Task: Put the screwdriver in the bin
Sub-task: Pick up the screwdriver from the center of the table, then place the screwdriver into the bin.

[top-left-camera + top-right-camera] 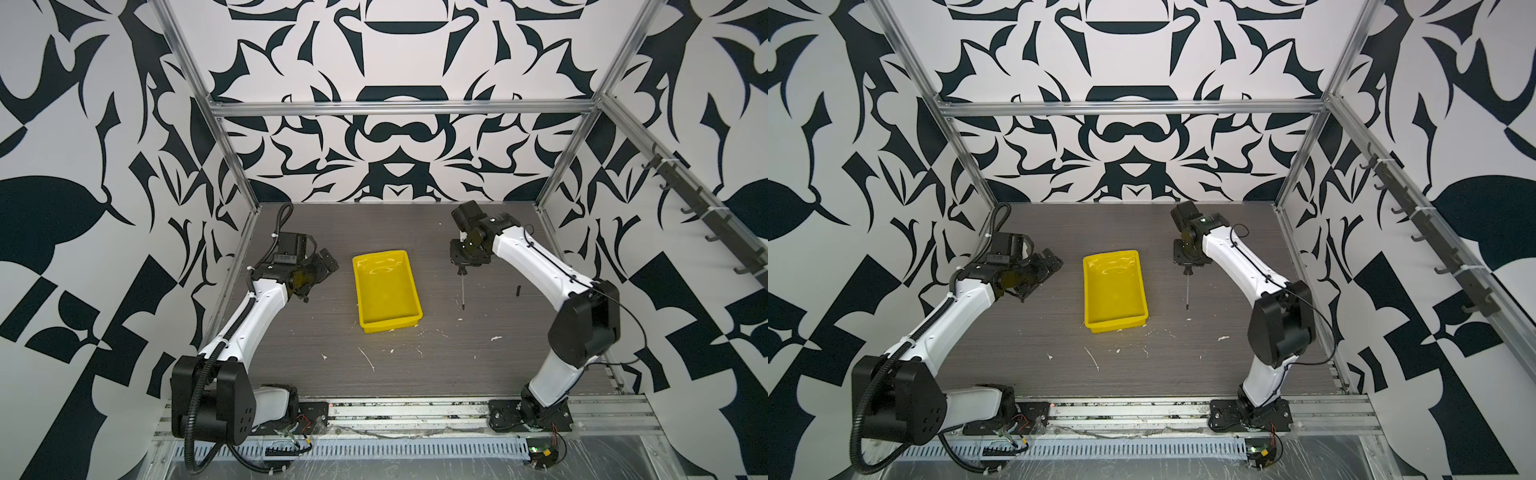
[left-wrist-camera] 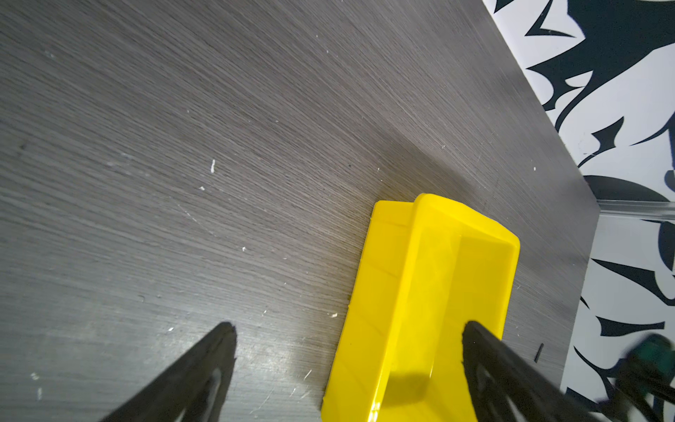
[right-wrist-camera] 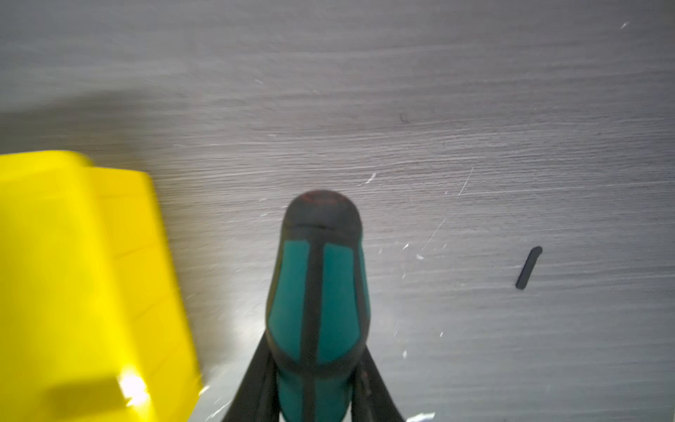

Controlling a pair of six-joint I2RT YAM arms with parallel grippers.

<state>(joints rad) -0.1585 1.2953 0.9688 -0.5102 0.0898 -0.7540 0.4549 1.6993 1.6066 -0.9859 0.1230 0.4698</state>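
Note:
The screwdriver's green-and-black handle (image 3: 317, 292) sits between the fingers of my right gripper (image 3: 316, 354), which is shut on it. In both top views only its thin metal shaft (image 1: 462, 291) (image 1: 1187, 291) shows, running out from under the right gripper (image 1: 462, 268) (image 1: 1187, 268) toward the table's front. The yellow bin (image 1: 386, 291) (image 1: 1115, 291) (image 3: 73, 274) stands empty to the left of the screwdriver, a short gap away. My left gripper (image 1: 328, 262) (image 1: 1052, 259) (image 2: 349, 329) is open beside the bin's (image 2: 420, 292) left wall and holds nothing.
A small black strip (image 1: 518, 290) (image 3: 528, 267) lies on the dark wood-grain table (image 1: 415, 353) to the right of the screwdriver. White flecks and scratches (image 1: 368, 359) dot the front of the table. Patterned walls and a metal frame (image 1: 399, 109) close in three sides.

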